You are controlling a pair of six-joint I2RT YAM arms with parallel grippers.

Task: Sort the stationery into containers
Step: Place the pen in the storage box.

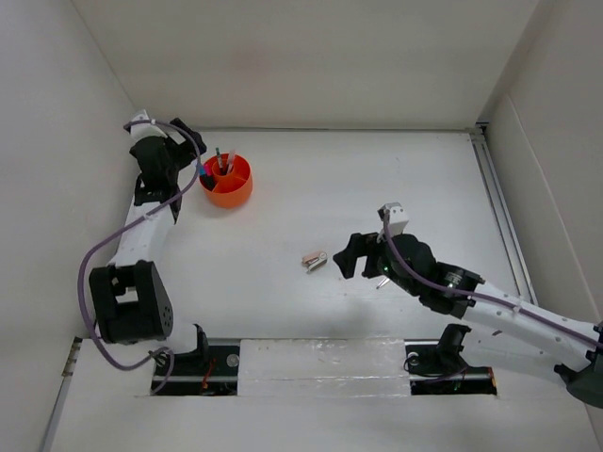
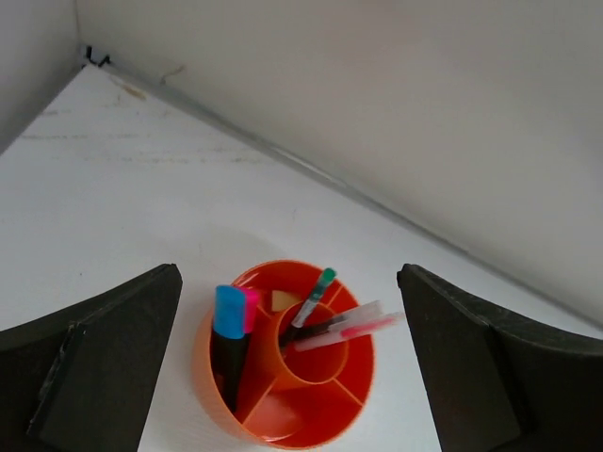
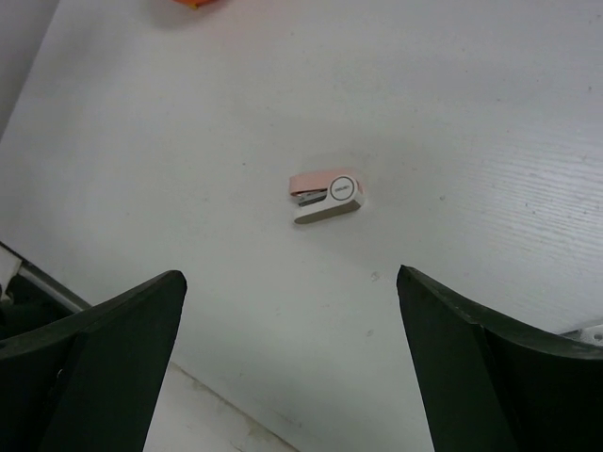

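White table [image 1: 377, 179], mostly bare. Upper left of the top view: left end effector [image 1: 193, 162] has fingers spread wide and empty, hanging beside the orange organiser [image 1: 227, 181], which reads as a drop-off pose. Organiser holds blue- and pink-capped highlighters [image 2: 231, 320] in a side compartment, and pens [image 2: 320, 320] lean in the centre well. Frame centre: pink-white mini stapler [image 1: 315, 260] lies loose, unsorted. Just right of it: right end effector [image 1: 350, 254] is spread, empty and aimed at the stapler, likely the next pick.

Left tool [image 2: 290, 363], right tool [image 3: 292, 363], jaws spread wide.
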